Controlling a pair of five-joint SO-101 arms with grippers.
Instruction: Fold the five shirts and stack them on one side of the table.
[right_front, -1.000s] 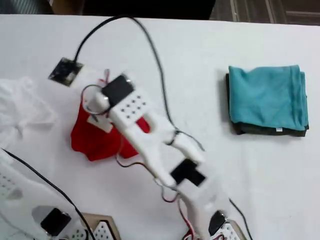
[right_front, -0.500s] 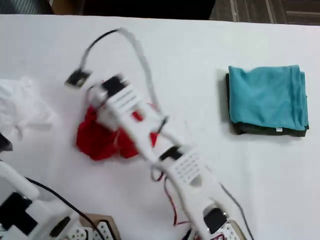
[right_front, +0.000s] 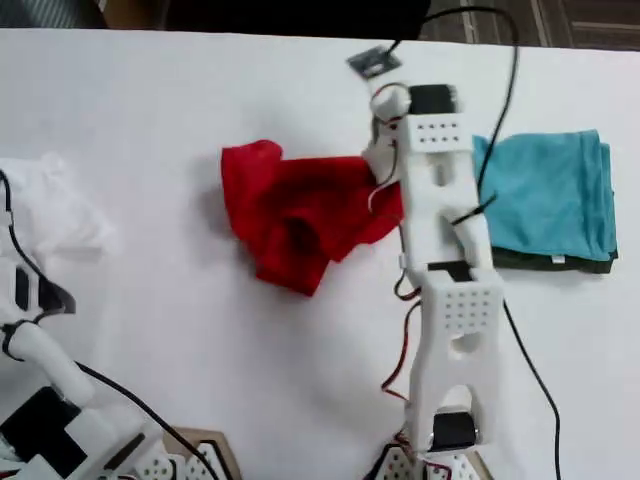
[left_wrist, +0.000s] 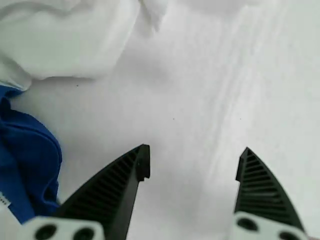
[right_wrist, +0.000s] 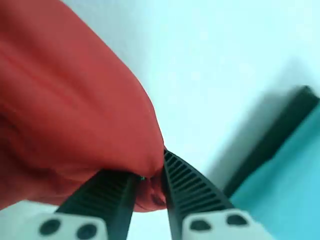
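A crumpled red shirt (right_front: 300, 215) lies stretched across the table's middle, and my right gripper (right_front: 385, 170) is shut on its right edge; the right wrist view has the red cloth (right_wrist: 65, 110) pinched between the black fingers (right_wrist: 187, 192). A folded teal shirt (right_front: 540, 190) rests on a folded dark shirt (right_front: 535, 262) at the right side. A rumpled white shirt (right_front: 45, 210) sits at the left edge. My left gripper (left_wrist: 192, 167) hangs open over bare table, near white cloth (left_wrist: 70, 35) and a blue shirt (left_wrist: 25, 165).
The right arm's white body (right_front: 450, 300) runs from the table's front edge up to the red shirt. Black cables (right_front: 505, 90) loop over the teal stack. A small dark camera module (right_front: 370, 62) hangs near the table's far edge.
The right arm has swung from the left-centre to the right, dragging the red shirt with it and stretching it out. The left arm at the lower left has shifted slightly.
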